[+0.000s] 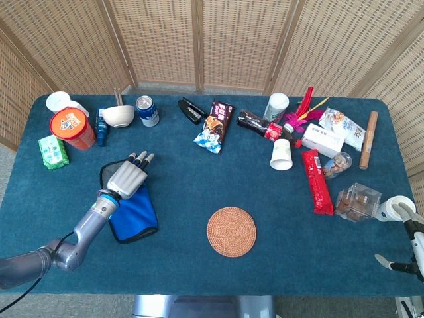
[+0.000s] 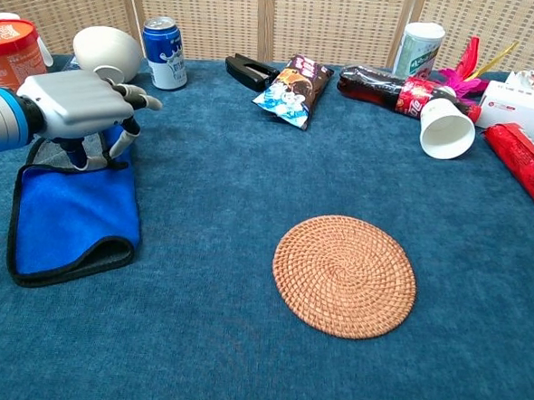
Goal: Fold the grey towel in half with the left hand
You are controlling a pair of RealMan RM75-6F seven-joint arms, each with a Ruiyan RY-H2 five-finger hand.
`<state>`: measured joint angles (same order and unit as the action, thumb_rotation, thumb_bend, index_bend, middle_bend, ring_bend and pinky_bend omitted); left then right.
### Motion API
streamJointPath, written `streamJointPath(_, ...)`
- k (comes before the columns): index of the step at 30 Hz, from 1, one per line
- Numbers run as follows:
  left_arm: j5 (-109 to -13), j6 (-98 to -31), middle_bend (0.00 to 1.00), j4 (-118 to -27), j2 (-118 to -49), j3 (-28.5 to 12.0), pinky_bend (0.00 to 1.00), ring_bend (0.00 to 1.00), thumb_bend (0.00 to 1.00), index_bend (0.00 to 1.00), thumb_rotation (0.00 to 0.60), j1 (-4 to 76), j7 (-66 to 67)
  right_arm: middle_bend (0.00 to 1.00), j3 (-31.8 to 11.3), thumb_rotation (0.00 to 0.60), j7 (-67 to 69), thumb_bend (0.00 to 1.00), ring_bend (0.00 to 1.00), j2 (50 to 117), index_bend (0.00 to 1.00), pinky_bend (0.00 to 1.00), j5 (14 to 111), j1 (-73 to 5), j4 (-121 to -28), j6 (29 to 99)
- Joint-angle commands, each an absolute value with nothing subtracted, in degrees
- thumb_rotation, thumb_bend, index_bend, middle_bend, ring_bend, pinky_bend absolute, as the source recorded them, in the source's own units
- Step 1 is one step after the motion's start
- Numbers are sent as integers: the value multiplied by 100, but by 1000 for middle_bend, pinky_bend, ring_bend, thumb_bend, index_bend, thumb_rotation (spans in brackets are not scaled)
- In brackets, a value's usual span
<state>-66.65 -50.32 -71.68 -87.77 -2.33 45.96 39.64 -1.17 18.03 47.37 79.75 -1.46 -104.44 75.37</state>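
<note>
The towel [image 1: 136,213] lies folded on the blue table at the left, its blue side up with a grey-black rim showing round the edges [image 2: 71,215]. My left hand [image 1: 126,177] hovers over the towel's far end, fingers stretched out toward the back of the table. In the chest view the left hand [image 2: 78,105] sits just above the cloth with fingertips bent down and nothing gripped. My right hand [image 1: 409,238] shows only partly at the table's front right corner, far from the towel, and its fingers are not clear.
A woven round coaster [image 1: 231,231] lies right of the towel. Behind the left hand stand a white bowl [image 1: 118,116], a blue can [image 1: 147,110], an orange tub [image 1: 71,128] and a green packet [image 1: 53,152]. Snack bags, a cola bottle [image 1: 260,124] and a tipped paper cup [image 1: 281,154] crowd the back right.
</note>
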Motion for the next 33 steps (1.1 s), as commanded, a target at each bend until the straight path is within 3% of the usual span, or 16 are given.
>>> streamJointPath(1, -6684, -5035, 0, -7261, -8695, -239, 190, 0, 414, 494, 600, 4584, 3893, 0, -115, 600, 1802, 0, 0, 4736, 0, 0, 7980, -145, -10446, 7540)
streamJointPath(11, -6738, -5113, 0, -7389, -8547, -232, 190, 0, 414, 513, 600, 4564, 3920, 0, -102, 600, 1782, 0, 0, 4734, 0, 0, 8004, -138, -10464, 7558)
streamJointPath(18, -6704, -5028, 0, -7407, -8528, -192, 172, 0, 400, 366, 600, 4596, 4039, 0, -102, 600, 1767, 0, 0, 4737, 0, 0, 7990, -142, -10466, 7550)
streamJointPath(21, -6600, -4988, 0, -7439, -8515, -197, 169, 0, 336, 323, 600, 4607, 4139, 0, -103, 600, 1774, 0, 0, 4736, 0, 0, 7984, -144, -10465, 7544)
streamJointPath(33, -6441, -5037, 0, -7483, -8540, -181, 183, 0, 306, 376, 600, 4598, 4349, 0, -104, 600, 1780, 0, 0, 4734, 0, 0, 7981, -147, -10463, 7542)
